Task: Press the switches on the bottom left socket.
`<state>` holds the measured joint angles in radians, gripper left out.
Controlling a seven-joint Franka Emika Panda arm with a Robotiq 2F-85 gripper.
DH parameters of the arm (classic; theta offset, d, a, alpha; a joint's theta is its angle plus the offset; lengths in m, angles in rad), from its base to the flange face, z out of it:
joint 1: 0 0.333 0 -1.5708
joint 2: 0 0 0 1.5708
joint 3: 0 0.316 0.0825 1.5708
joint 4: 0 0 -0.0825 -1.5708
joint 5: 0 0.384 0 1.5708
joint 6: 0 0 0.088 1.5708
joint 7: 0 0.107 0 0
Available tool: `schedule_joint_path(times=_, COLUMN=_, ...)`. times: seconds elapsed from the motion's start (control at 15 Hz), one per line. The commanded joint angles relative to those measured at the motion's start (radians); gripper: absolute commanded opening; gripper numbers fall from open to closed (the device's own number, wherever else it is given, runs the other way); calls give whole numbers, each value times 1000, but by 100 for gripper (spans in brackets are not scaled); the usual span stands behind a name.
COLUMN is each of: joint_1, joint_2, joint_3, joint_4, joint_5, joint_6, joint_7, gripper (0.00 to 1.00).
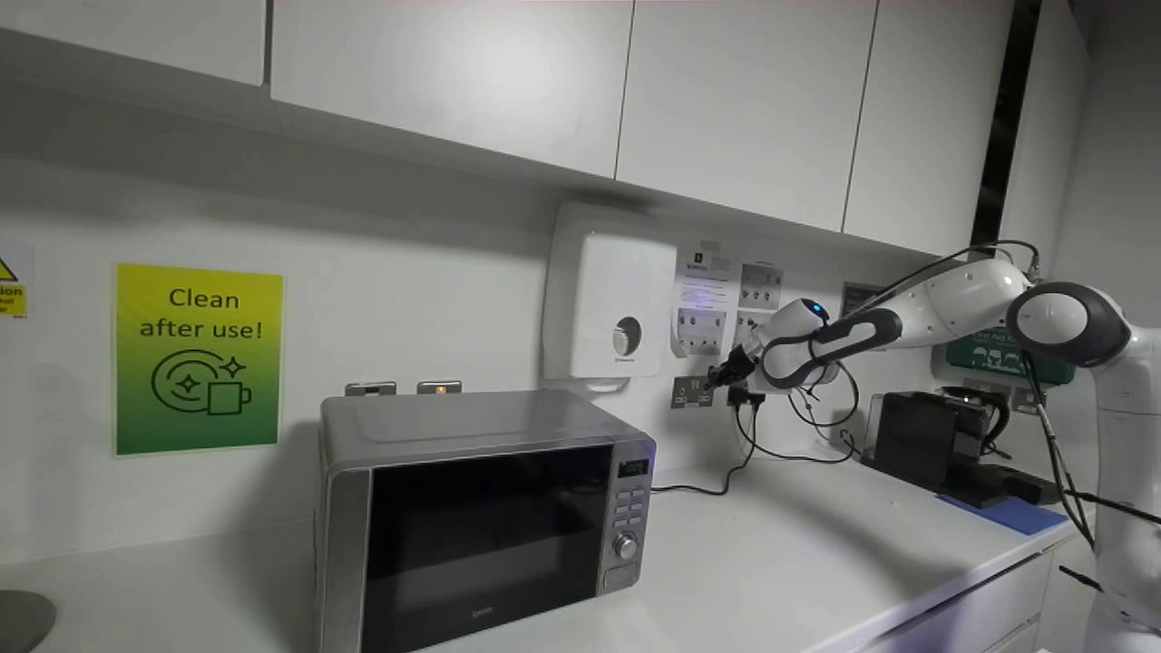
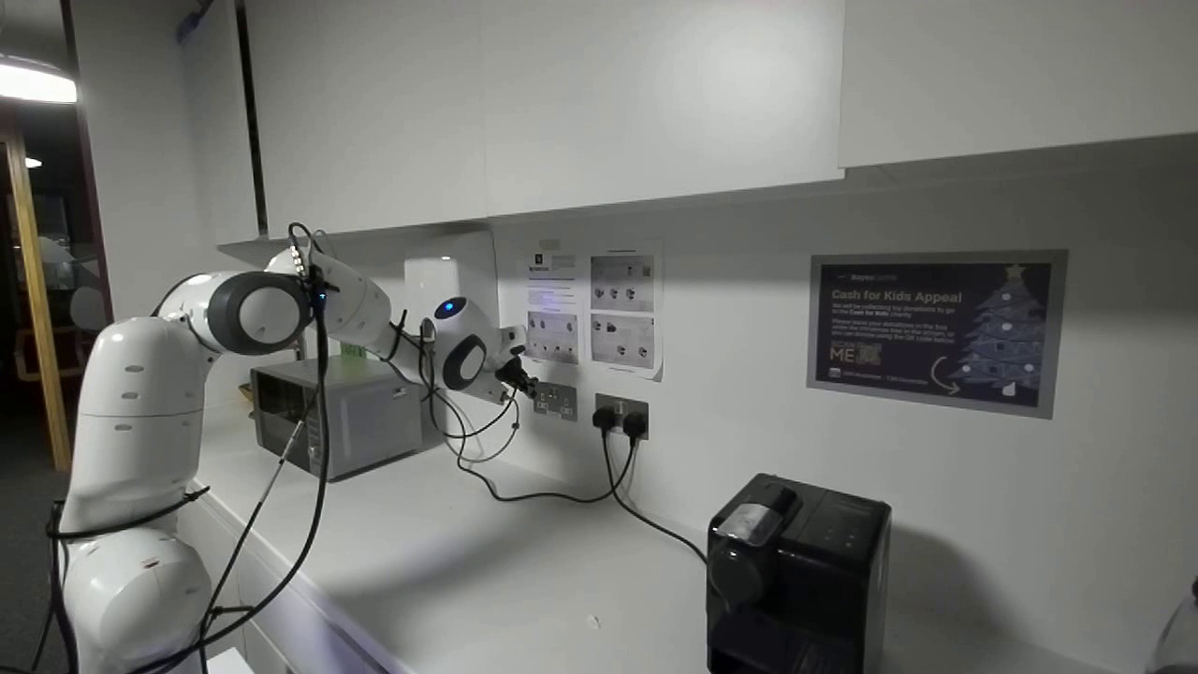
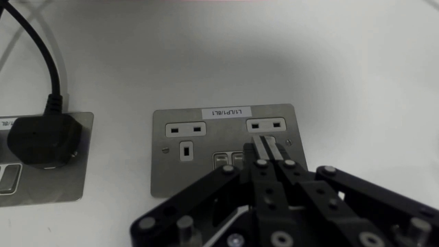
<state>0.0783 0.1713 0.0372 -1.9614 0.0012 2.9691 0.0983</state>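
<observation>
One white robot arm (image 1: 961, 299) reaches over the table (image 2: 440, 534) to the bottom left socket (image 3: 226, 135), a single grey metal plate on the wall (image 3: 205, 68) with two outlets (image 3: 185, 129) and, midway across it, two rocker switches (image 3: 220, 160). The gripper (image 3: 267, 148) has its jaws together, only a thin dark line between the fingertips (image 3: 260, 149); in the wrist view they lie over the socket's right-hand outlet, just beside the switches. Whether they touch the socket, I cannot tell. The wrist view alone makes the two switches out, the second partly hidden behind the jaws; the exterior views show them too small.

Just right of the socket, as one faces it, sits one neighbouring plate (image 3: 55, 187). An exterior view shows two black plugs (image 2: 605, 418) in it; the wrist view takes in only one. Above the socket hang printed notices (image 2: 623, 314) with three photo panels (image 2: 552, 337). On the table, both exterior views show one microwave (image 1: 490, 535) left of the socket and one coffee machine (image 2: 824, 571) well to the socket's right. Two wall plates (image 1: 370, 388), left of the socket and behind the microwave, show in an exterior view.
</observation>
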Motion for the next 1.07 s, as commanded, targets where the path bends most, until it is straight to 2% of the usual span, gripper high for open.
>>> schedule_joint_path(times=0.0, joint_1=17, joint_2=40, joint_3=-25, joint_4=53, joint_5=-37, joint_6=22, joint_7=44, gripper=0)
schedule_joint_path(times=0.2, joint_1=15, joint_2=33, joint_3=-21, joint_4=57, joint_5=-22, joint_6=-15, joint_7=40, gripper=0)
schedule_joint_path(times=0.27, joint_1=0, joint_2=28, joint_3=-5, joint_4=31, joint_5=1, joint_6=-1, joint_7=3, gripper=1)
schedule_joint_path(times=1.0, joint_1=-2, joint_2=30, joint_3=0, joint_4=30, joint_5=8, joint_6=1, joint_7=-2, gripper=0)
